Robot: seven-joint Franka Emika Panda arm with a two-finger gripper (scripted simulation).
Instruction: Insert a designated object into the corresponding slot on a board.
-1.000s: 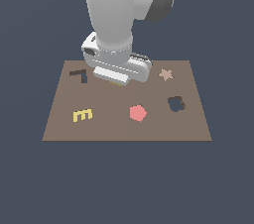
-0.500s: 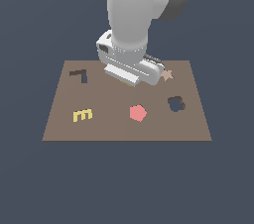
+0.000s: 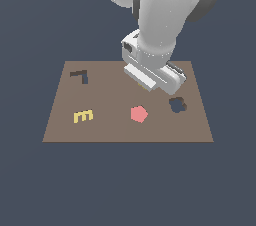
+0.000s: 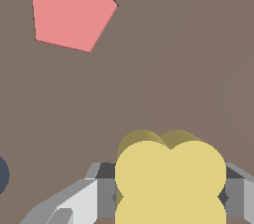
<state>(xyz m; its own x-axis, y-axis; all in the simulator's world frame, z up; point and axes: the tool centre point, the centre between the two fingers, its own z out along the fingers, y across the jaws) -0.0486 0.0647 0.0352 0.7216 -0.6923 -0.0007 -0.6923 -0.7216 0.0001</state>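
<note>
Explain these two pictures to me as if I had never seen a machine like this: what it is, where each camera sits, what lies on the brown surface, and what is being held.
These are computer renders, not photos. The big white thing is a robot arm. One picture comes from a camera standing off the arm and looking at the whole scene; the other comes from a camera on the arm's wrist, looking down past its gripper.

The brown rectangle is a flat board. On it lie a yellow E-shaped piece and a pink pentagon. There are also two dark cutouts: an L-shaped one and a clover-shaped slot.

In the wrist view, a yellow clover-shaped block sits between the grey fingers of the gripper, so it is held. It matches the clover slot's outline. In the outside view the arm hides most of the block.
</note>
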